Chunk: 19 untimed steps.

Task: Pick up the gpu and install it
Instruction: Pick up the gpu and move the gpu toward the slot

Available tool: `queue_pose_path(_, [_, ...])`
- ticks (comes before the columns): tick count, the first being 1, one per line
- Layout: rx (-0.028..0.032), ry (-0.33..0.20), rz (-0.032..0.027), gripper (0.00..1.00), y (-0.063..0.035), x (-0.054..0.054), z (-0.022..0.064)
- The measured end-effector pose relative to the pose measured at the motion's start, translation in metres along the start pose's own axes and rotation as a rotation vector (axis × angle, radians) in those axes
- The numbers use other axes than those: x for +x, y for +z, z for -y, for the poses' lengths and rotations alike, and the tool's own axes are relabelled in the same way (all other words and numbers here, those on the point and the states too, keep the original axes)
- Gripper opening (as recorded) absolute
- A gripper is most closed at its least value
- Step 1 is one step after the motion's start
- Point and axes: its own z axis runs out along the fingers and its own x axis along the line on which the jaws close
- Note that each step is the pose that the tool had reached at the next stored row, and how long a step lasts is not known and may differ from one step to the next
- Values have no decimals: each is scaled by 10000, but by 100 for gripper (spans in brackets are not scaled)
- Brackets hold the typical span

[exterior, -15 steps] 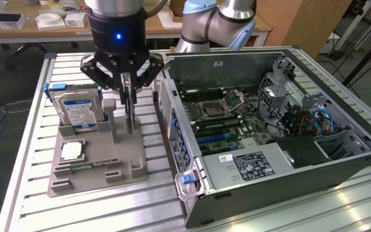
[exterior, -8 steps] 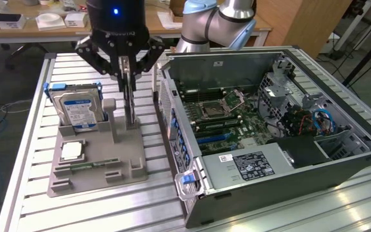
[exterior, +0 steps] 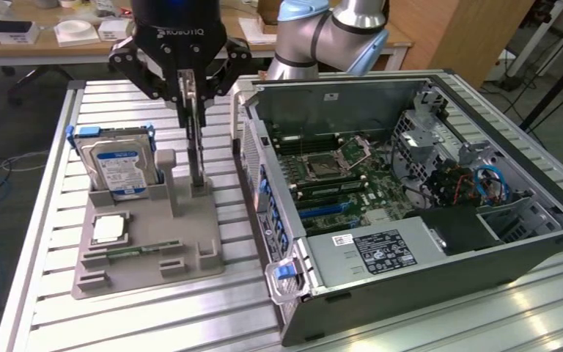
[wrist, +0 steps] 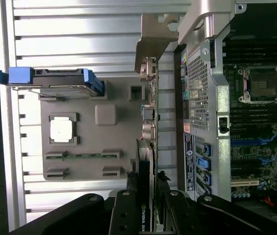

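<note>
On the exterior view's left, above the gray holder (exterior: 149,265), we are watching the gripper (exterior: 193,97) gripping the gpu (exterior: 197,150), its 2 fingers clamping the card's upper end. The gpu is standing upright and edge-on, its lower end reaching the holder beside a post (exterior: 167,180); whether it is touching there, we cannot tell. Just left of it, the hard drive (exterior: 115,165) is standing in a blue frame, while nearer us a processor (exterior: 111,229) is lying flat and a RAM stick (exterior: 130,251) is standing on its long edge. Right of the holder, the open computer case (exterior: 409,293) is lying with its motherboard (exterior: 345,172) facing up. In the wrist view, the fingers (wrist: 123,210) are pressing both faces of the gpu (wrist: 144,171).
</note>
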Motion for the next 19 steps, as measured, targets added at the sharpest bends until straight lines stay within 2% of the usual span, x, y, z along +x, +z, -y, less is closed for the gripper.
queue_pose_path(8, [1,-7,-1,26,1,-70,-5])
queue_pose_path(11, [1,-11,-2,26,3,-144,-9])
queue_pose_path(19, [1,-22,-2,26,6,-255,-16])
